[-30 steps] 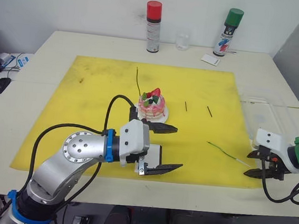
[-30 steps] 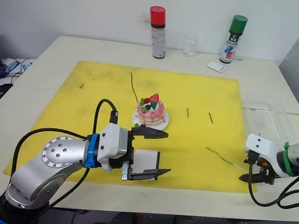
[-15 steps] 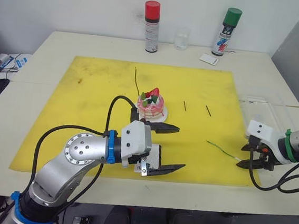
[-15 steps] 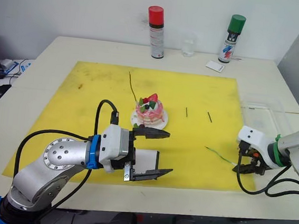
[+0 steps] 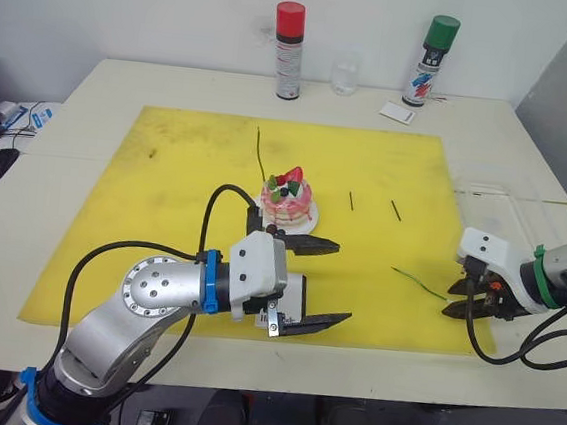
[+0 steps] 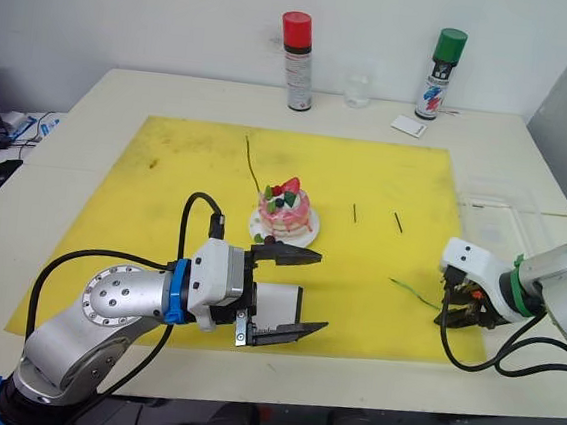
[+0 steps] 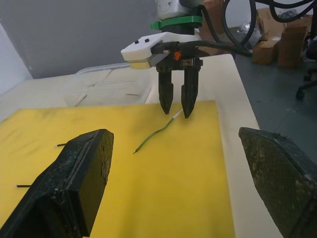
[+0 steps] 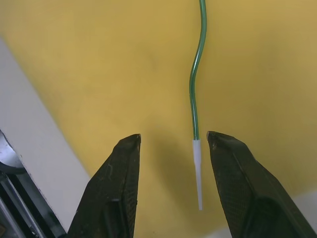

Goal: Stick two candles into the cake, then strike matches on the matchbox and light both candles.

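Yellow mat (image 5: 188, 163) spread over the cream table (image 5: 95, 84), and we're right over the action: our right gripper (image 5: 468, 300) points down at the mat's right edge, fingers parted, straddling the whitish tip of a green candle (image 5: 419, 283) that lies flat on the mat. From the right wrist we see that tip sitting between the two black fingers (image 8: 119, 193), touching neither, the wavy green stem running away from them. Our left gripper (image 5: 317, 282) hangs wide open near the front of the mat, one finger reaching toward the cake's plate, the other lower down, with the white matchbox (image 6: 277, 304) lying on the mat between them, just beside the wrist. The cake (image 5: 286, 197) sits mid-mat on its small white plate, strawberry on top. The second candle (image 5: 260, 151) lies behind the cake, its near end close to the plate. Two matches (image 5: 351, 200) lie to the cake's right, side by side but apart. At the back of the table we have a red-capped spray can (image 5: 289, 50), a green-capped spray can (image 5: 429, 61), a clear glass (image 5: 345, 75) between them, and a small white card (image 5: 399, 112).
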